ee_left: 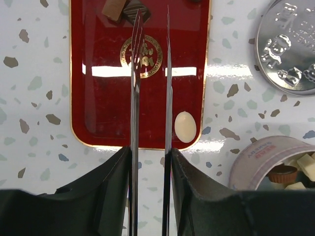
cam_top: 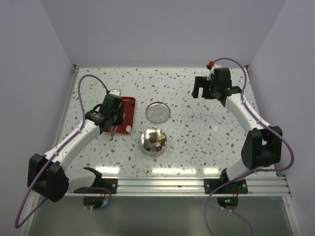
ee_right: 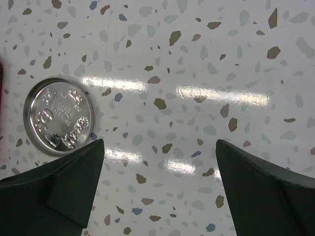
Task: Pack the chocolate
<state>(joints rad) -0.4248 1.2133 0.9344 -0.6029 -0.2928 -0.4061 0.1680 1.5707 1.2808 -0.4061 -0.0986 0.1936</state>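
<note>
A red tray holds a cream oval chocolate at its near right corner and a tan piece beside a dark piece at its far end. The round tin to the right holds several chocolates, among them a dark cup. My left gripper carries two thin metal blades. They stand a narrow gap apart with nothing between them, tips over the tray's far end by the dark piece. My right gripper is wide open and empty above bare table.
The tin's embossed silver lid lies flat on the table between the tray and the right arm, just beyond the tin. It also shows in the right wrist view. White walls enclose the speckled table.
</note>
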